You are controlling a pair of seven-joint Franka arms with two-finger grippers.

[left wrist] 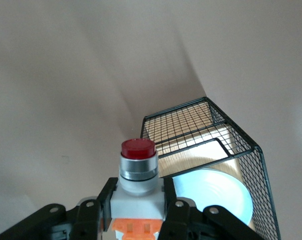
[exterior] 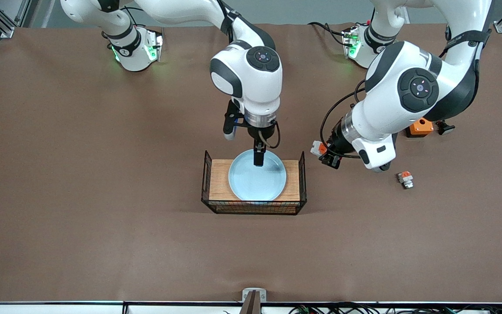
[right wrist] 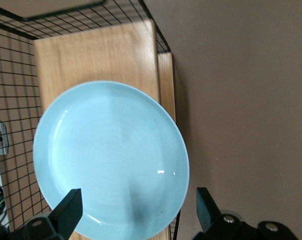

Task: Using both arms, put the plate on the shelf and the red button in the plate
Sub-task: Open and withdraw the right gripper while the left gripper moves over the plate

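Brown table (exterior: 103,196): right claw (right wrist: 135,210) wide over plate (exterior: 251,181); left claw (left wrist: 135,212) holding red button (left wrist: 138,170).

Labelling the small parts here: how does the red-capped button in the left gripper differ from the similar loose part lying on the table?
The red button has a dark red cap; the loose part has a silvery-white end. The red button is clamped in the left gripper over bare table beside the wire basket; the loose part lies free on the table, nearer the left arm's end. Both share an orange block and a white-grey body.
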